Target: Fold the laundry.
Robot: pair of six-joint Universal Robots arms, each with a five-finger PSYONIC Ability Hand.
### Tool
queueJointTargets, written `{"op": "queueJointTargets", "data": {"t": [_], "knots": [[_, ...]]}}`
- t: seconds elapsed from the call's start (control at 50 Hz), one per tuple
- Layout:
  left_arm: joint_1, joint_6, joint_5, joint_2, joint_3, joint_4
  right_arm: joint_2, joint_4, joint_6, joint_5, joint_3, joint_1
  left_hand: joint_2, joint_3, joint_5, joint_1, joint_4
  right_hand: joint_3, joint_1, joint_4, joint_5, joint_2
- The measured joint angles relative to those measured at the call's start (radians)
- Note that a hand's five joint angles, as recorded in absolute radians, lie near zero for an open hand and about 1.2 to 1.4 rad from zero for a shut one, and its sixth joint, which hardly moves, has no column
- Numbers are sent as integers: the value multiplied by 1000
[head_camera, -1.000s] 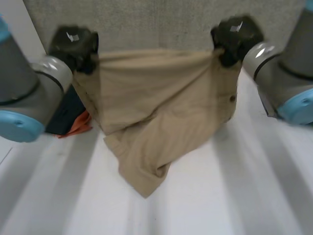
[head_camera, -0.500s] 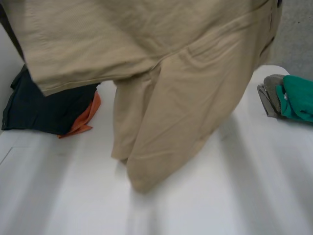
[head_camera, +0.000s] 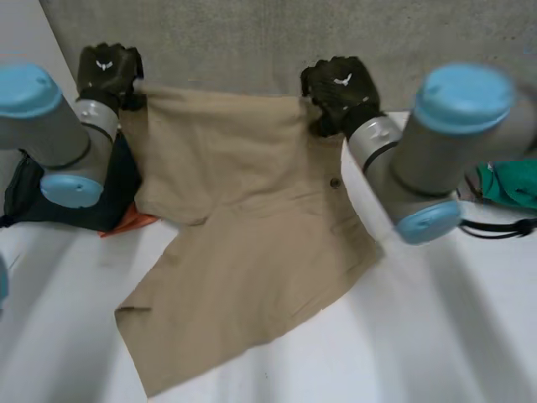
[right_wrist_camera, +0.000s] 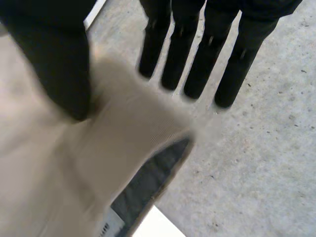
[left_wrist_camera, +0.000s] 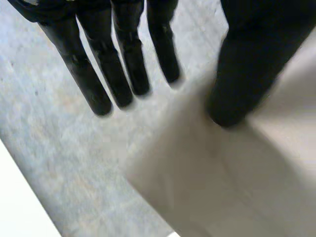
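Observation:
Tan shorts (head_camera: 252, 235) lie only partly on the white table (head_camera: 419, 353), their far side still in the air, waistband at the right and one leg reaching toward the near side. My left hand (head_camera: 109, 71) is at the far left corner, on a leg's hem. In the left wrist view its fingers (left_wrist_camera: 98, 74) are straight and stand apart from the thumb, with the cloth (left_wrist_camera: 237, 187) loose below them. My right hand (head_camera: 340, 84) is at the far right corner. Its fingers (right_wrist_camera: 197, 54) are straight too, and the cloth corner (right_wrist_camera: 74, 173) hangs free between them and the thumb.
A dark navy garment (head_camera: 50, 197) with an orange cloth (head_camera: 134, 222) under it lies at the table's left. A green garment (head_camera: 512, 180) lies at the right edge. A grey concrete wall rises beyond the far edge.
The shorts were swung up close to the head camera and are now coming down onto the table. Both hands have gone from pinching corners of the shorts to straight fingers.

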Motion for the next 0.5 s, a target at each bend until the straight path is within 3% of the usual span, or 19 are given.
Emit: {"op": "queueJointTargets", "data": {"t": [0.02,0.04,0.08,0.16,0.28,0.4,0.5], "knots": [[4,-6,-15,-42,30,-4,67,-59,-2,11,-31,7,-277,-271,-274,-321,-278,-339,-347,-336,-354,-350],[5,-12,-29,-59,43,-17,111,-87,-13,17,-58,10,-648,-631,-621,-660,-644,-540,-516,-544,-527,-538],[5,-17,-45,-63,46,-37,147,-99,-29,20,-87,11,-718,-714,-687,-680,-722,-627,-558,-632,-586,-607],[0,-18,-76,2,-8,-85,156,-56,-62,19,-122,-3,-724,-719,-688,-680,-729,-634,-558,-645,-586,-611],[-28,36,-127,263,-265,-167,33,126,-114,-34,-82,-60,-726,-719,-688,-680,-729,-634,-558,-645,-586,-611],[-81,99,-145,547,-606,-300,-128,335,-271,-172,89,-123,-707,-713,-681,-648,-713,-634,-558,-645,-586,-611],[-146,115,-122,736,-898,-450,-232,486,-514,-290,315,-174,-579,-579,-555,-503,-574,-565,-512,-581,-526,-538]]}}
